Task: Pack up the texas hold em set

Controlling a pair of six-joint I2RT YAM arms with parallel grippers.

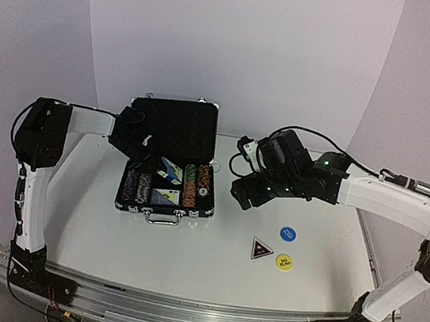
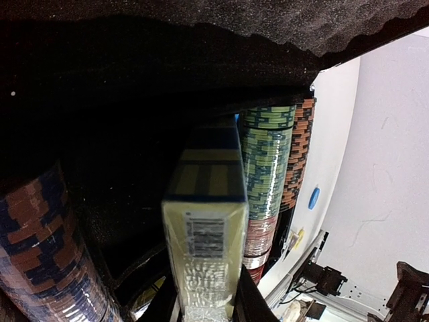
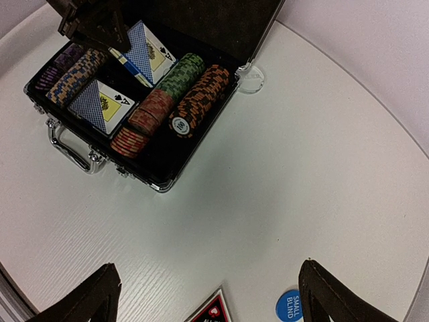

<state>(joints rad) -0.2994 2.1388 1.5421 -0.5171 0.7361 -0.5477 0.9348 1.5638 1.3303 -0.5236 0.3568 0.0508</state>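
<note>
Far-left corner of open case (image 1: 175, 115): left gripper (image 1: 141, 154) clamped on blue card deck (image 2: 204, 228), deck tilted, long axis left-right, above middle slot between chip rows (image 1: 196, 184). Right of case: right gripper (image 1: 244, 194) hovers empty, fingers wide apart. Near-right of it, loose on table (image 1: 207, 276): triangular marker (image 1: 261, 250), blue button (image 1: 287, 234), yellow button (image 1: 285, 262). Right arm nearer these.

Robotics lab cell that I operate remotely: white tabletop (image 1: 108, 234) enclosed by a plain curved backdrop (image 1: 239, 44), left arm (image 1: 30, 207) and right arm (image 1: 390, 198) bolted to an aluminium rail (image 1: 194, 310).
</note>
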